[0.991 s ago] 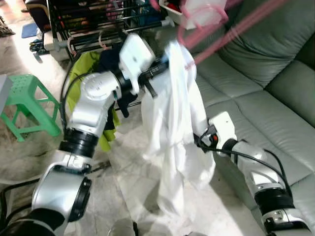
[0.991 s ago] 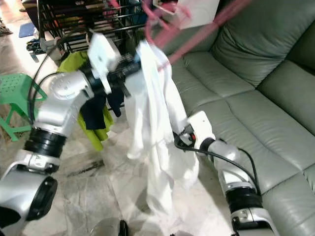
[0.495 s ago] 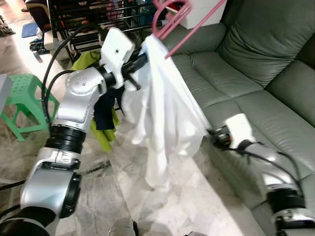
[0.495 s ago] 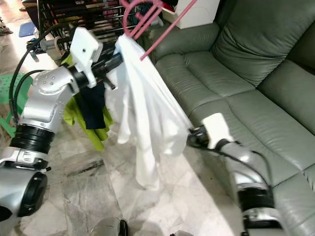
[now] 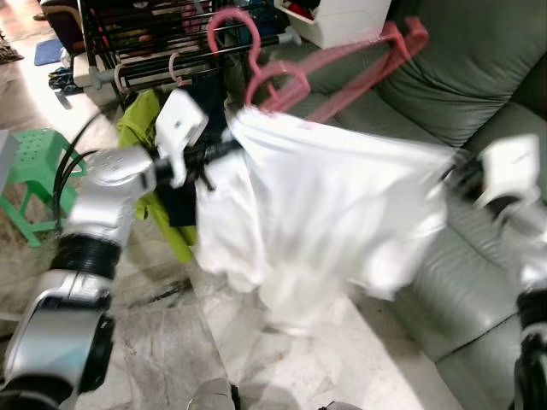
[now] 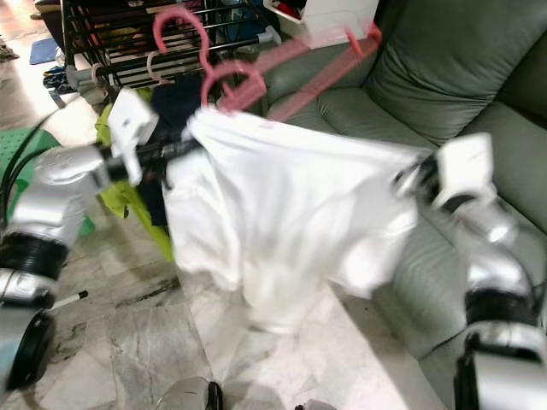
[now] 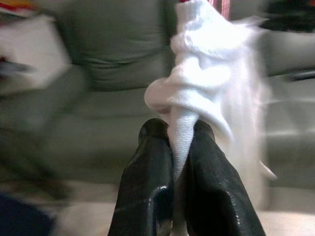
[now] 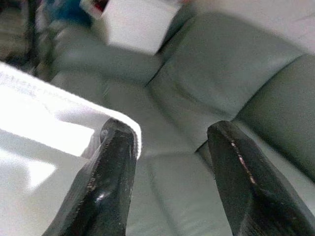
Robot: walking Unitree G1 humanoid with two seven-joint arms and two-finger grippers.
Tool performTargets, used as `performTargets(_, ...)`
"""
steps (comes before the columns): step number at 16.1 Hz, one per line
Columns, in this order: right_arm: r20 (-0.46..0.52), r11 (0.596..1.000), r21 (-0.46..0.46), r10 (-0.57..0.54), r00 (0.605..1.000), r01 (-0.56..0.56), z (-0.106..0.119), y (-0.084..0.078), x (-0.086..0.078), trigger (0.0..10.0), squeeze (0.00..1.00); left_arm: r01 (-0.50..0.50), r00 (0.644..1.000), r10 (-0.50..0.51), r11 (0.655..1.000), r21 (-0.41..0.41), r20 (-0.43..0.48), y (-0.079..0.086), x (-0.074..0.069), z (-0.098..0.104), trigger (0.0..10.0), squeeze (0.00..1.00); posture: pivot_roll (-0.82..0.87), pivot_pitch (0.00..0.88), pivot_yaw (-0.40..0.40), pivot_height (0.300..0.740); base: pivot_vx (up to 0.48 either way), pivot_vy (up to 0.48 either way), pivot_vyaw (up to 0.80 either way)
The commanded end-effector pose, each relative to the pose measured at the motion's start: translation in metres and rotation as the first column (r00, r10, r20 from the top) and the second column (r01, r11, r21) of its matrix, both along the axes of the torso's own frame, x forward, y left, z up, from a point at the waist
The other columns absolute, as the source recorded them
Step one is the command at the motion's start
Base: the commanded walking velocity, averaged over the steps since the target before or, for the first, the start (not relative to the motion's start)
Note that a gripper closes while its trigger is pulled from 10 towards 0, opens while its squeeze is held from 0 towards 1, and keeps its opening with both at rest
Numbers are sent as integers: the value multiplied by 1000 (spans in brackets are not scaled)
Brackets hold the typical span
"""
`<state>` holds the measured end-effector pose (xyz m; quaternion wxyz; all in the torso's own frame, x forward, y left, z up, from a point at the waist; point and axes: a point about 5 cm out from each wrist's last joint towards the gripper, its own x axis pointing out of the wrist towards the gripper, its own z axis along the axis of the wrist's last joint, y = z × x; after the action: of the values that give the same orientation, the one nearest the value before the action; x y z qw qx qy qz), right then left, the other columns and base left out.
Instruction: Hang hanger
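The shirt (image 5: 316, 213) is smeared by motion, its hem and folds too soft to trace. It covers the lower bar of the pink hanger (image 5: 342, 64), and the hanger's far end blurs against the box (image 5: 342, 17), itself cut by the top edge. The right claw (image 5: 457, 175) is a dark smear at the cloth's edge. The sofa (image 7: 98, 73) behind the left claw (image 7: 181, 132) is streaked.

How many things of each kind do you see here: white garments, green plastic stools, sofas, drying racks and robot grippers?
white garment: 1
green plastic stool: 1
sofa: 1
drying rack: 1
grippers: 2 (left gripper pinching the white garment, right gripper with fingers apart)
Total: 6
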<state>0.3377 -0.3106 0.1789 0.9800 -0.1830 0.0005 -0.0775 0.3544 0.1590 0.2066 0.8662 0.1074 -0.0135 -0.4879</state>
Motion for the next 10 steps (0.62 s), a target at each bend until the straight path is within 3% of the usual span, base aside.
performTargets(1, 26, 990, 31, -137, 990, 136, 7, -25, -6, 0, 0, 17, 999, -20, 998, -65, -44, 19, -7, 8, 0, 0, -23, 0, 12, 740, 0, 0, 0)
performTargets(3, 105, 987, 38, -160, 981, 157, 24, -23, 0, 0, 0, 158, 957, -175, 983, -92, -230, 13, -25, -16, 0, 0, -21, 0, 9, 740, 0, 0, 0)
performTargets(6, 145, 986, 45, -163, 976, 158, 31, -20, 3, 0, 0, 259, 908, -266, 964, -66, -322, 3, -38, -38, 0, 0, -24, 0, 8, 740, 0, 0, 0)
performTargets(7, 150, 987, 46, -162, 975, 157, 31, -19, 3, 0, 0, 294, 896, -280, 956, -12, -344, 1, -42, -48, 0, 0, -24, 0, 8, 740, 0, 0, 0)
performTargets(9, 158, 987, 52, -158, 975, 151, 31, -18, 3, 0, 0, 262, 910, -211, 960, 102, -357, 1, -39, -61, 0, 0, -37, 0, 14, 740, 0, 0, 0)
performTargets(10, 159, 987, 53, -158, 975, 151, 31, -18, 3, 0, 0, 262, 911, -206, 958, 114, -358, 1, -39, -62, 0, 0, -37, 0, 14, 740, 0, 0, 0)
